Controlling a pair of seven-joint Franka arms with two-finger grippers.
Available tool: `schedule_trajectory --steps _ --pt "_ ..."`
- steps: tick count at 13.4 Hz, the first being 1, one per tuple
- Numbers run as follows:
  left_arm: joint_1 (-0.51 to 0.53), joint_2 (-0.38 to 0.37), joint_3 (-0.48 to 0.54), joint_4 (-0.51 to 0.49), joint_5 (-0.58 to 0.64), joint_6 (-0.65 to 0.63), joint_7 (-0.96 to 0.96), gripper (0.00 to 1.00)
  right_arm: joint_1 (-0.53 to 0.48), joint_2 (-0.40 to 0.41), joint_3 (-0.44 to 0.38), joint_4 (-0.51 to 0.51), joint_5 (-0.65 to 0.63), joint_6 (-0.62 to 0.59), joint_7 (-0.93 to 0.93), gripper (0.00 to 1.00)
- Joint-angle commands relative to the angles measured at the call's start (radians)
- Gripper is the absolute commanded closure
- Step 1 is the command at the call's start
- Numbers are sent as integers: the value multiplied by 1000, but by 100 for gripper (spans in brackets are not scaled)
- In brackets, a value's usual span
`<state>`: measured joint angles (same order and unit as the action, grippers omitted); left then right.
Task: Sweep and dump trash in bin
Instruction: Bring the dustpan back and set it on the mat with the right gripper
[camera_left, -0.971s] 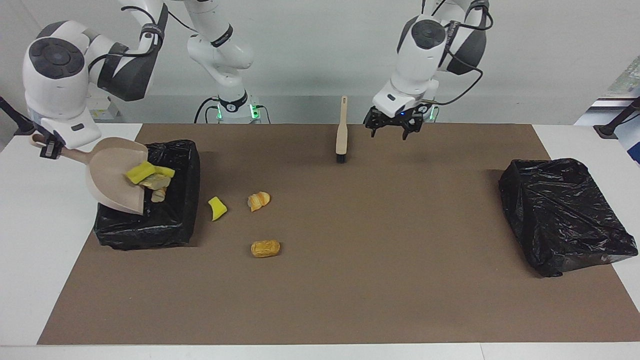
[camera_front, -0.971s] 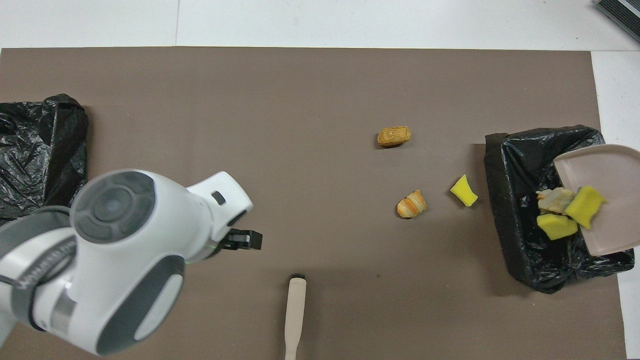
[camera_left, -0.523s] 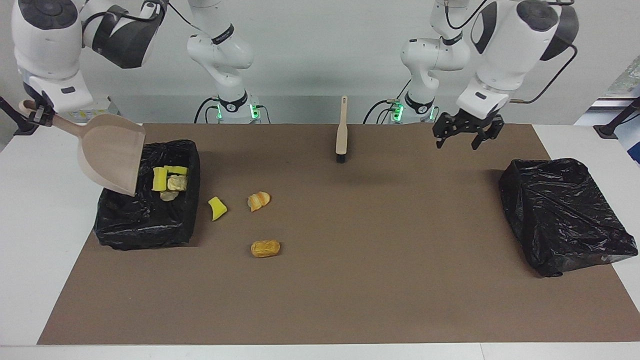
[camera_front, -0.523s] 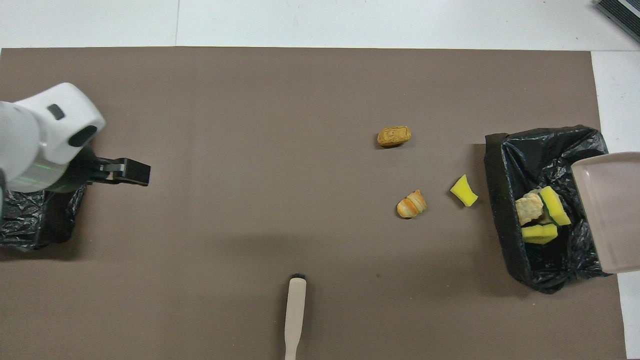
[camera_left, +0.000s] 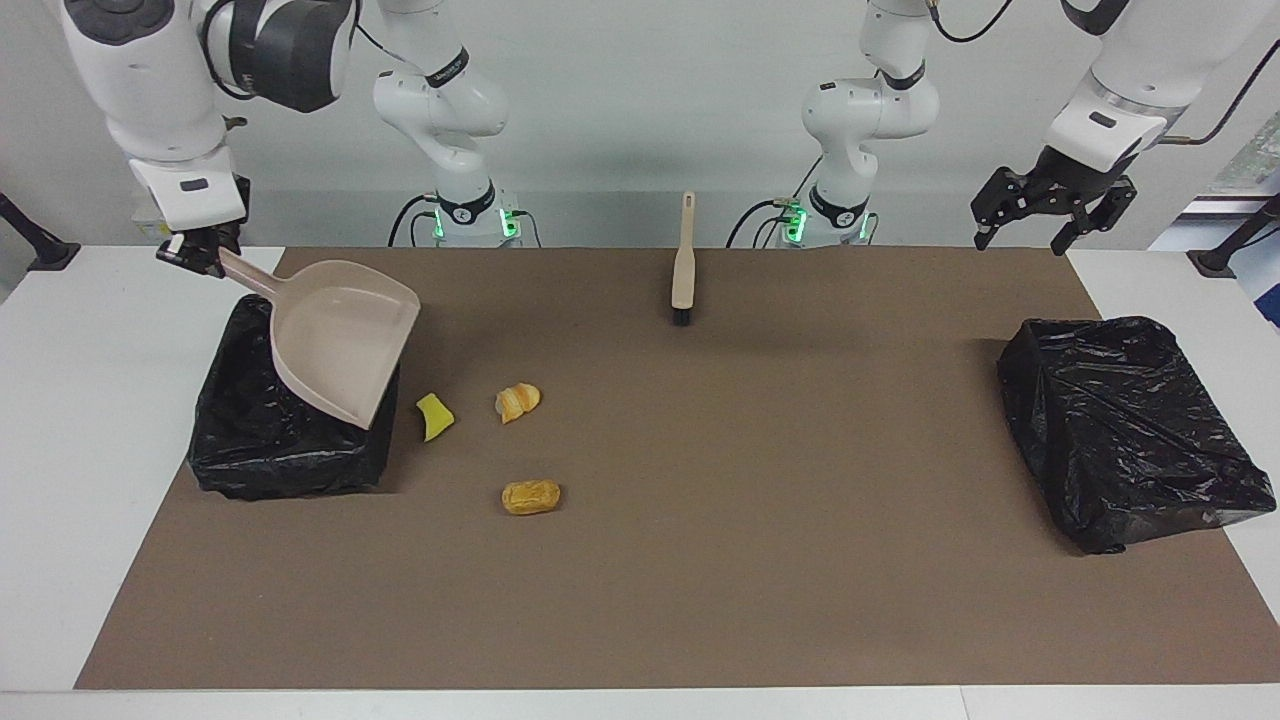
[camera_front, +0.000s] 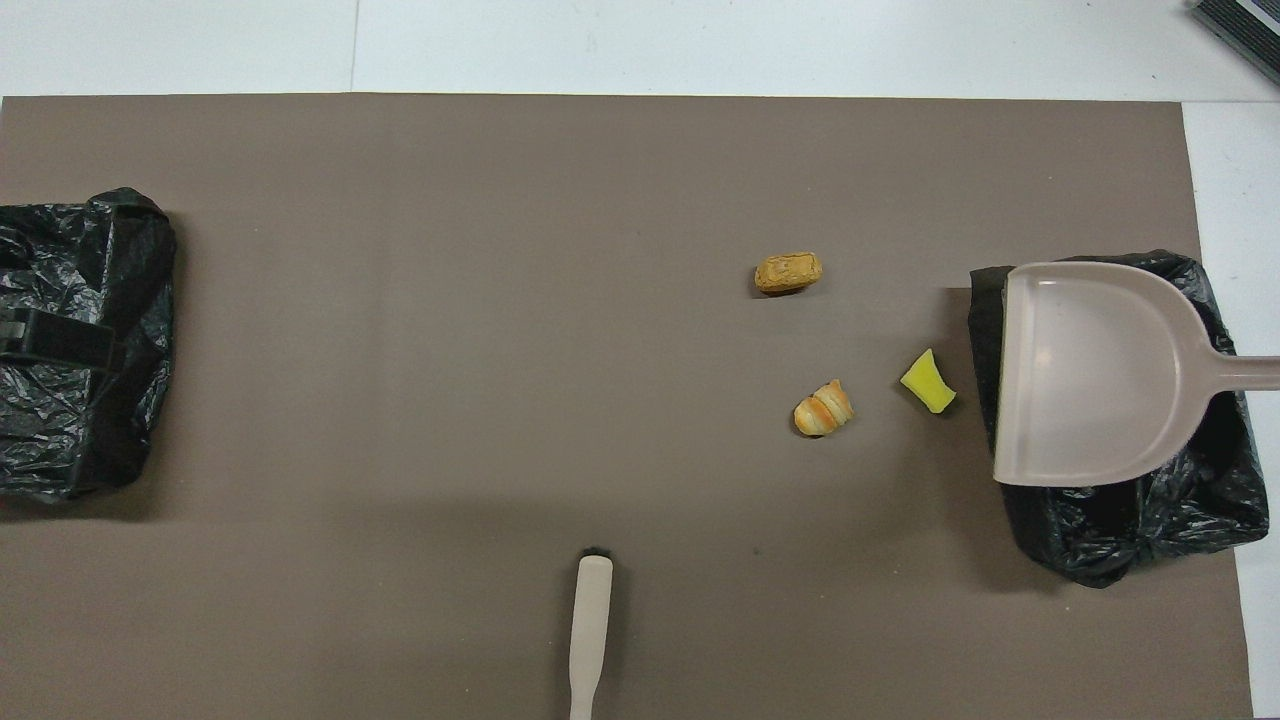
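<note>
Brown mat is covering most of the white surface and is carrying the bin, bag bundle, brush and loose trash.

Black-bagged bin, at the right arm's end: it is sitting under the raised dustpan, and its opening is hidden by the pan in both views, so any trash inside cannot be seen.

Black bag bundle, at the left arm's end: it is lying on the mat below the left tool.

Beige dustpan: it is hanging tilted over the bin, scoop face showing empty, its handle running up into the right tool.

Right tool: it is clenching the dustpan's handle end, up in the air beyond the bin's side away from the mat's middle.

Left tool: it is hovering with fingers spread and holding nothing, raised over the mat's corner by the bag bundle.

Beige brush with black bristles: it is lying on the mat at the edge nearest the robots, between the two tools, well apart from both.

Trash, three pieces loose on the mat, all toward the right tool's end:
- golden-brown pastry piece, farthest from the robots of the three;
- striped pastry piece, between the brush and the first piece;
- yellow sponge chunk, just beside the bin, below the dustpan's lip.
</note>
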<state>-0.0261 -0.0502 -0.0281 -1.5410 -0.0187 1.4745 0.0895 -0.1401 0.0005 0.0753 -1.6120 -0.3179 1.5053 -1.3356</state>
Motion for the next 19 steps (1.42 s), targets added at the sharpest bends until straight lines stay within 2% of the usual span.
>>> schedule_trajectory --steps 1,4,8,10,13,17,19 --pt "5 0 -10 19 20 -33 10 0 106 -72 -2 -87 60 3 305 100" --pt "5 -4 -7 18 22 -33 4 0 223 -47 -2 -115 161 24 635 100" --pt "-6 -2 -9 19 22 -23 3 0 379 39 0 -124 252 142 1034 100" --pt "-3 -2 -7 19 22 -23 3 0 451 108 0 -123 293 247 1227 100" --pt "-1 -2 -7 19 22 -23 3 0 531 199 0 -117 350 415 1423 100" --pt "0 -2 -7 19 22 -23 4 0 660 308 0 -105 352 604 1706 100" --pt "0 -2 -7 18 22 -23 3 0 738 389 0 -72 343 680 1867 100"
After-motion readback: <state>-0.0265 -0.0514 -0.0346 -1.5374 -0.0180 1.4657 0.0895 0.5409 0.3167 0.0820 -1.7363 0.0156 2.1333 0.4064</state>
